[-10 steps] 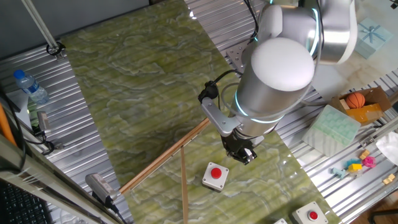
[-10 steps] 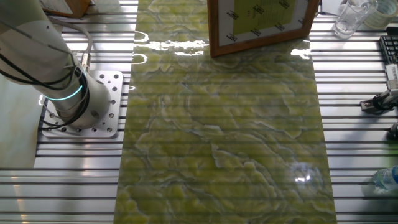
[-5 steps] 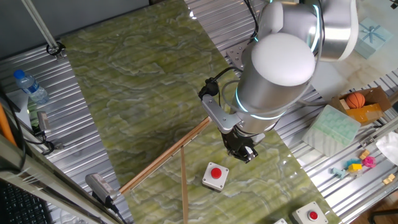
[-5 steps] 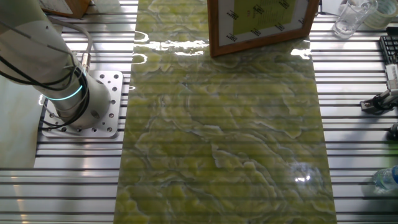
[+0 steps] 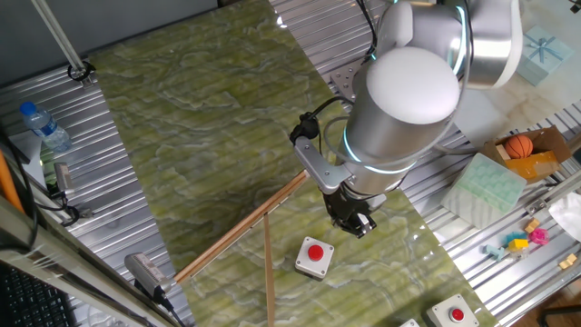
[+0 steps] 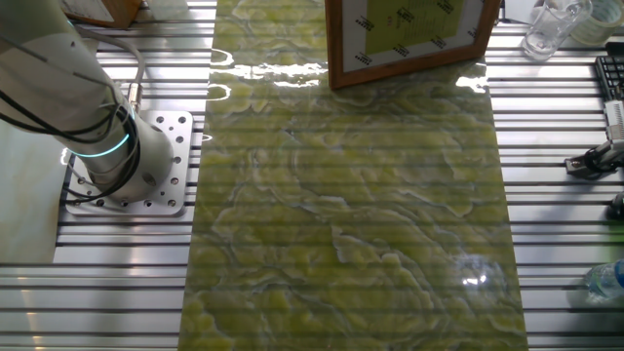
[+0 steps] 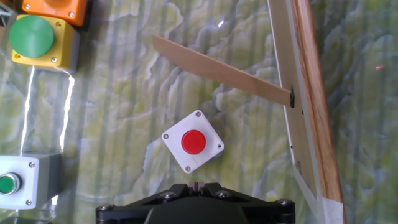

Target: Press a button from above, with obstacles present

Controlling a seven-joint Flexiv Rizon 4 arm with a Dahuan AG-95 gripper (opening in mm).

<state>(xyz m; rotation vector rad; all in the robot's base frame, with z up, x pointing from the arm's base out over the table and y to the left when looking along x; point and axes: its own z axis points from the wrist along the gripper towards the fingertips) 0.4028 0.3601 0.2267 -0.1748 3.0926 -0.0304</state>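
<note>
Round red push-button (image 7: 193,142) in its white square box needs the gripper (image 5: 356,224) centred overhead, descending straight, clear of the wooden picture frame at one o'clock; claw closed.

A green marbled mat (image 6: 351,224) covers the ribbed metal table (image 6: 556,244), glinting with reflections.

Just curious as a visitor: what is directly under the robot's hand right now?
Below the gripper is green marbled table; the button sits just ahead, untouched. The picture frame stands farther off. The hand's black body hides the spot straight beneath.
</note>
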